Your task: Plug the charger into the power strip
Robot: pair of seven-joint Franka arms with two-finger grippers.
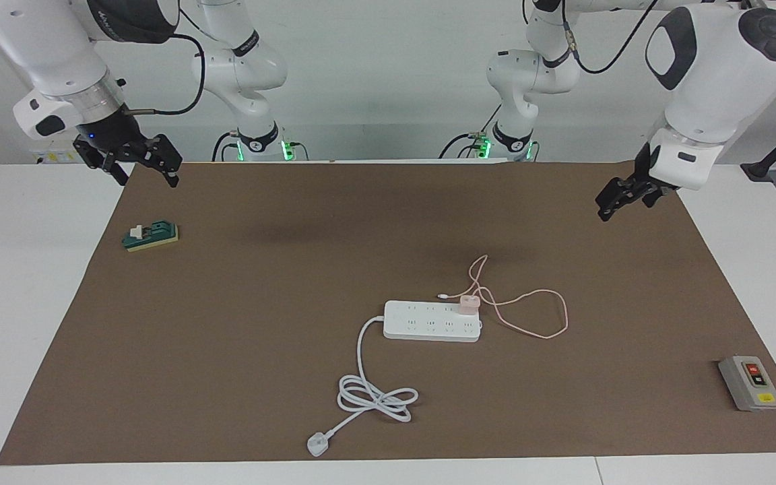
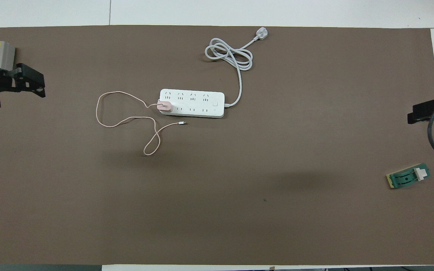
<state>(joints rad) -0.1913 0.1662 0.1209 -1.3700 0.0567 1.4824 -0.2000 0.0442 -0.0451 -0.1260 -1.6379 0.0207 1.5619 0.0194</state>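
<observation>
A long white power strip [image 1: 432,320] lies flat on the brown mat near the middle of the desk, its outlets facing up. A small pale-pink cube charger [image 1: 469,304] sits upright in a socket at the strip's end toward the left arm. Its thin pink cable [image 1: 550,316] loops loosely over the mat beside it. The strip's thick white cord [image 1: 374,397] runs from its other end into a coil farther from the robots, ending in a white plug [image 1: 317,444].
</observation>
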